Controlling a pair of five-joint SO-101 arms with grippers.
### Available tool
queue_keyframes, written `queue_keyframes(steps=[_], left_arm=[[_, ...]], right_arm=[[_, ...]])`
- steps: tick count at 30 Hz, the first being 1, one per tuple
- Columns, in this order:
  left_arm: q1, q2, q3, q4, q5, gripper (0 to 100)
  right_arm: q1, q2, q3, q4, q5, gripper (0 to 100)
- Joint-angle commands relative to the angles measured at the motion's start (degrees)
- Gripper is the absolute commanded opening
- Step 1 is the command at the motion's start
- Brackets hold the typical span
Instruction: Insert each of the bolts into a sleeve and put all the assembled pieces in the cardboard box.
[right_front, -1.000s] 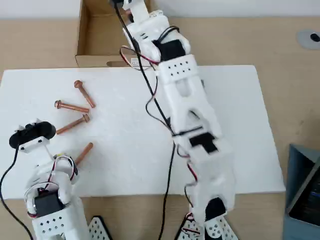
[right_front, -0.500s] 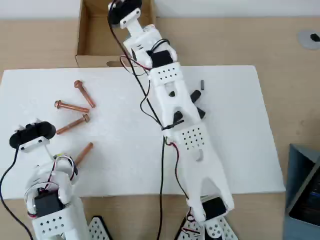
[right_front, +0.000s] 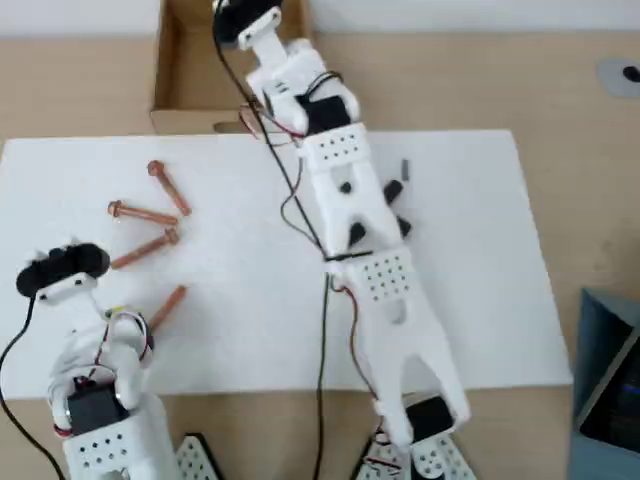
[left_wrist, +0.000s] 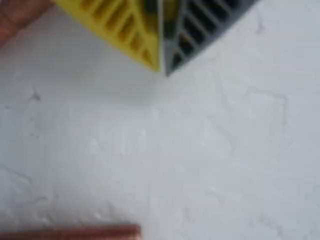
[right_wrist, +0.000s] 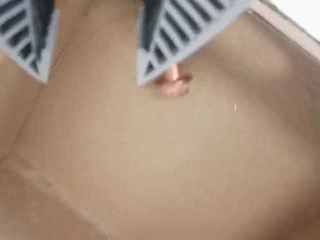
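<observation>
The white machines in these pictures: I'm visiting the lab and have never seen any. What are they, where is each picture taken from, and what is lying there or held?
They are two small robot arms, each ending in a gripper. The high view looks down on the table: the left arm sits at the picture's lower left, the right arm stretches across a white sheet to the cardboard box. On the sheet lie four copper bolts and a few dark sleeves. The other two pictures come from cameras on the wrists. The left gripper is shut on nothing over the sheet, a bolt nearby. The right gripper is open inside the box, a copper bolt head beside one finger; nothing is gripped.
</observation>
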Motion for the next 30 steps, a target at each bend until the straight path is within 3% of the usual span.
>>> queue_keyframes(steps=[1,7,12,24,30], left_arm=[[-0.44,-0.40,-0.35,-1.05,-0.18,0],[-0.35,-0.40,-0.35,-1.05,-0.18,0],[-0.35,-0.40,-0.35,-1.05,-0.18,0],[-0.35,-0.40,-0.35,-1.05,-0.18,0],[-0.35,-0.40,-0.35,-1.05,-0.18,0]], right_arm=[[0.66,-1.27,-7.52,4.92,0.44,13.8],[1.54,-7.69,-7.43,15.91,0.18,12.9],[1.63,-14.81,-7.52,25.32,0.26,1.2],[2.24,-25.01,-7.43,45.80,0.44,1.5],[5.14,-28.18,-6.99,46.77,0.44,1.6]])
